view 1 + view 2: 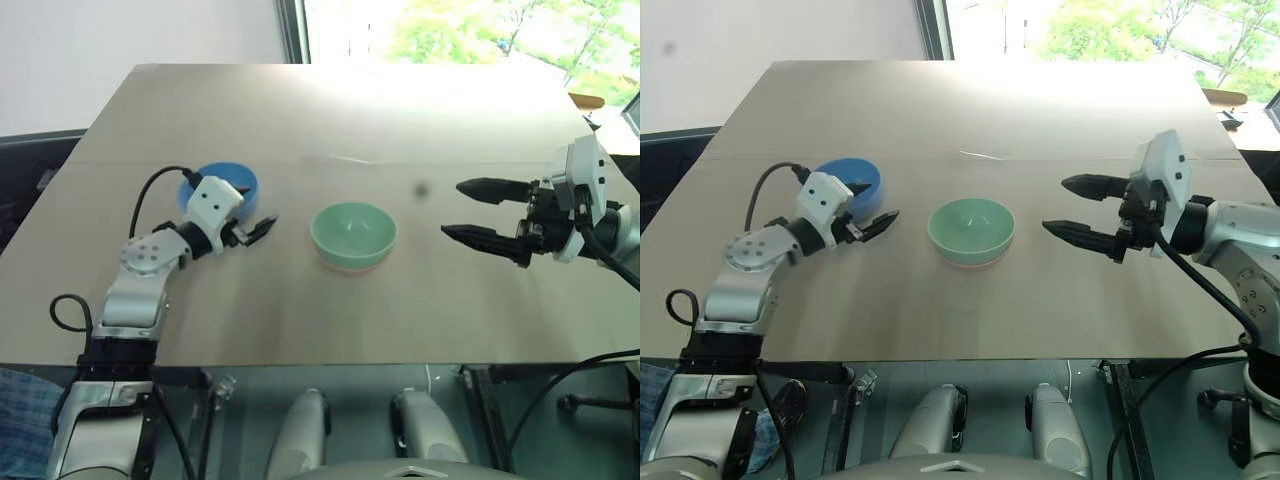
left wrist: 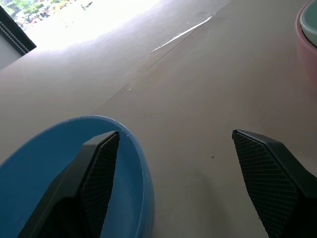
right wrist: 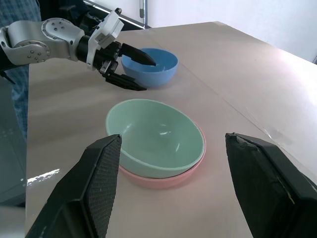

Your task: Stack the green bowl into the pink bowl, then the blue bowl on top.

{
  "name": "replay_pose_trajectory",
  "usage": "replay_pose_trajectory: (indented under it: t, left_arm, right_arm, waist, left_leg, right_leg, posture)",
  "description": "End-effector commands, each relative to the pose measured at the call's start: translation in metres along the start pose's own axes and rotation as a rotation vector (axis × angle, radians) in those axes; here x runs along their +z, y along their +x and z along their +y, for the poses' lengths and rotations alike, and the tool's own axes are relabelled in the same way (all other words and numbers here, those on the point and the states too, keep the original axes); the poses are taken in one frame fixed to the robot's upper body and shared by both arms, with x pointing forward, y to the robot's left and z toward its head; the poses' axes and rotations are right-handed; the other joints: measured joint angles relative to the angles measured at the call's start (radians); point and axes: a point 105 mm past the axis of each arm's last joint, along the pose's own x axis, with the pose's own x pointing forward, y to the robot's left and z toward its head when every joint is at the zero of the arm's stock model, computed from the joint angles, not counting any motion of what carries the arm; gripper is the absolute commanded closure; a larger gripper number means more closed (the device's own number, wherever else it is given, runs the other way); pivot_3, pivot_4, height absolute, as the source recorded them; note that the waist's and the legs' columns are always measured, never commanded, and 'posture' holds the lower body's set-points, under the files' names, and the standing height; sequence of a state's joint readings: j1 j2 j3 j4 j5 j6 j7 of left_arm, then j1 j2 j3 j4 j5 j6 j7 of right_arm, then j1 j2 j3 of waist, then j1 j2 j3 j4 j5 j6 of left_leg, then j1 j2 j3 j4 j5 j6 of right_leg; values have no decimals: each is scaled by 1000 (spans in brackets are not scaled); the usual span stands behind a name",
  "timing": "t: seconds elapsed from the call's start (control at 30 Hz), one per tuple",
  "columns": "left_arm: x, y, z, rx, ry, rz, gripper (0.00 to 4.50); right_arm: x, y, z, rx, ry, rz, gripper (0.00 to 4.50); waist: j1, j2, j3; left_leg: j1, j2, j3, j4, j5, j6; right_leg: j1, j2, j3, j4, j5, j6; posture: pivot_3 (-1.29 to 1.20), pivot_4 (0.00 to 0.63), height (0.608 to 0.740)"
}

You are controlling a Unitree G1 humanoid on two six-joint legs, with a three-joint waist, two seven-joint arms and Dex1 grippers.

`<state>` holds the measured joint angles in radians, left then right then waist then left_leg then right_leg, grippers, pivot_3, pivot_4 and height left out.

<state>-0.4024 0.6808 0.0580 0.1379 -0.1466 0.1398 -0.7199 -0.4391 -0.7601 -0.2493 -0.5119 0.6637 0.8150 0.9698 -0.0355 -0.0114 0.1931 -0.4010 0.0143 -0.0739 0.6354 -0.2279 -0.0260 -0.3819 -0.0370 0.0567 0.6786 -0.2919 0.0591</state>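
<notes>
Left eye view: a smooth, matte tan tabletop (image 1: 330, 120) carries three small round plastic bowls, all upright with their openings facing up; being round, none has a long axis. The mint-green plastic bowl (image 1: 352, 232) sits near the table's middle, nested inside the salmon-pink plastic bowl (image 3: 190, 171), whose rim shows as a thin band under and around the green one. The sky-blue plastic bowl (image 1: 222, 182) stands alone to the left, well apart from the stacked pair.

The left gripper (image 1: 262, 226), with two black fingers, reaches toward the right at the blue bowl. Its jaws stand wide. In the right wrist view one finger (image 3: 137, 55) lies over the bowl's rim and hollow while the other (image 3: 126, 82) lies outside the wall, so the jaws straddle the rim. Whether either finger touches the bowl cannot be told.

The right gripper (image 1: 478, 212) hangs to the right of the stacked bowls, apart from them, pointing left toward them with its jaws spread wide and nothing between. Its finger pads (image 3: 101, 171) are flat, black and finely cross-hatched.
</notes>
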Motion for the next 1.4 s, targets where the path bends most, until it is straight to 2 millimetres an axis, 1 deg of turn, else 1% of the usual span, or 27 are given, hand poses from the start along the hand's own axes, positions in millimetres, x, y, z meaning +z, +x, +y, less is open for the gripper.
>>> replay_pose_trajectory:
  t: [0.03, 0.2, 0.37, 0.4, 0.43, 0.47, 0.5, 0.53, 0.63, 0.67, 0.7, 0.73, 1.0, 1.1, 1.2, 1.23, 1.27, 1.4]
  left_arm:
    - [3, 0, 5, 11, 20, 16, 618]
    - [-6, -2, 4, 19, 1, 78, 618]
    - [-13, -6, 12, 72, -12, 137, 618]
    - [-15, -7, 14, 84, -14, 148, 876]
    - [-16, -7, 16, 89, -12, 157, 1257]
    - [-18, -8, 17, 90, -6, 167, 1315]
    - [-19, -9, 17, 93, -2, 173, 1606]
    - [-20, -10, 17, 94, -2, 176, 2087]
    - [-21, -10, 16, 87, -2, 182, 3190]
    - [-21, -10, 15, 83, -2, 183, 3669]
    - [-21, -9, 14, 80, -2, 183, 4055]
    - [-21, -9, 14, 81, -2, 182, 4316]
    - [-13, -9, 22, 86, 21, 156, 4316]
    - [-6, -7, 19, 44, 71, 134, 4316]
    - [18, 1, 12, -33, 124, 55, 4316]
    - [32, 4, 7, -84, 169, 8, 4316]
    - [41, 6, 1, -138, 202, -16, 4316]
    - [70, 8, -24, -308, 305, -105, 4316]
  right_arm:
    - [14, 1, 2, 7, -66, -32, 940]
    - [14, 3, -1, 5, -73, -29, 940]
    - [15, 4, -3, 1, -79, -37, 940]
    - [16, 5, -2, 8, -76, -42, 912]
    - [17, 5, -1, 16, -71, -47, 904]
    - [18, 5, 0, 20, -71, -49, 904]
    - [18, 5, 1, 22, -74, -47, 904]
    - [18, 5, 1, 24, -75, -45, 904]
    - [16, 4, 2, 27, -78, -35, 904]
    - [15, 4, 2, 26, -77, -34, 904]
    - [15, 4, 2, 26, -76, -33, 904]
    - [15, 4, 3, 26, -77, -32, 904]
    - [16, 3, 2, 22, -72, -41, 904]
    - [15, 3, 2, 23, -70, -36, 904]
    - [11, 3, 3, 29, -75, -20, 904]
    - [11, 3, 3, 31, -75, -19, 904]
    - [11, 3, 2, 32, -75, -20, 904]
    - [11, 6, 2, 40, -75, -25, 904]
  waist:
    - [0, 0, 0]
    - [1, 0, 0]
    - [0, 0, 0]
    - [0, 0, 0]
    - [0, 0, 0]
    - [1, 0, 0]
    - [1, 0, 0]
    - [1, 0, 0]
    - [1, 0, 0]
    - [0, 0, 0]
    - [0, 0, 0]
    - [1, 0, 0]
    - [0, 0, 0]
    - [0, 0, 0]
    - [2, 0, 0]
    - [3, 0, 0]
    - [5, 0, 0]
    - [4, 0, 0]
  left_leg:
    - [0, 0, 0, 0, 0, 0]
    - [0, 0, 0, 0, 0, 0]
    - [0, 0, 0, 0, 0, 0]
    - [0, 0, 0, 0, 0, 0]
    - [0, 0, 0, 0, 0, 0]
    - [0, 0, 0, 0, 0, 0]
    - [0, 0, 0, 0, 0, 0]
    - [0, 0, 0, 0, 0, 0]
    - [-1, 0, -1, 0, 0, 0]
    - [-1, 0, -2, 0, 0, 0]
    - [-1, -1, -2, 0, 0, 0]
    - [-1, -1, -3, 0, 0, 0]
    - [-1, -1, -4, 1, 0, 0]
    - [-1, -1, -4, 1, 0, 0]
    - [-1, -1, -4, 1, 0, 0]
    - [-2, -1, -5, 1, 0, 0]
    - [-3, -1, -6, 2, 0, 0]
    - [-7, -2, -10, 5, 0, 0]
  right_leg:
    - [0, 0, 0, 0, 0, 0]
    - [0, 0, 0, 0, 0, 0]
    - [0, 0, 0, 1, 0, 0]
    - [0, 0, 0, 1, 0, 0]
    - [-1, 0, 0, 1, 0, 0]
    - [-1, 0, 0, 1, 0, 0]
    - [-1, 0, 0, 1, 0, 0]
    - [-1, 0, 0, 1, 0, 0]
    - [0, 0, -1, 1, 0, 0]
    - [0, 0, -2, 0, 0, 0]
    - [0, 0, -2, 0, 0, 0]
    - [0, 0, -2, 1, 0, 0]
    - [1, -1, -4, 1, 0, 0]
    - [1, -1, -4, 1, 0, 0]
    - [1, -1, -4, 1, 0, 0]
    - [1, -1, -5, 1, 0, 0]
    - [1, -1, -5, 1, 0, 0]
    - [0, -1, -10, 0, 0, 0]
  posture:
    - [0, 150, 740]
    - [0, 150, 740]
    - [0, 150, 740]
    - [0, 150, 740]
    - [0, 150, 740]
    - [0, 150, 740]
    - [0, 150, 740]
    - [0, 150, 740]
    - [0, 150, 740]
    - [0, 150, 740]
    - [0, 150, 740]
    - [0, 150, 740]
    - [0, 150, 740]
    - [0, 150, 740]
    - [0, 150, 740]
    - [0, 150, 740]
    - [0, 150, 740]
    - [0, 150, 740]
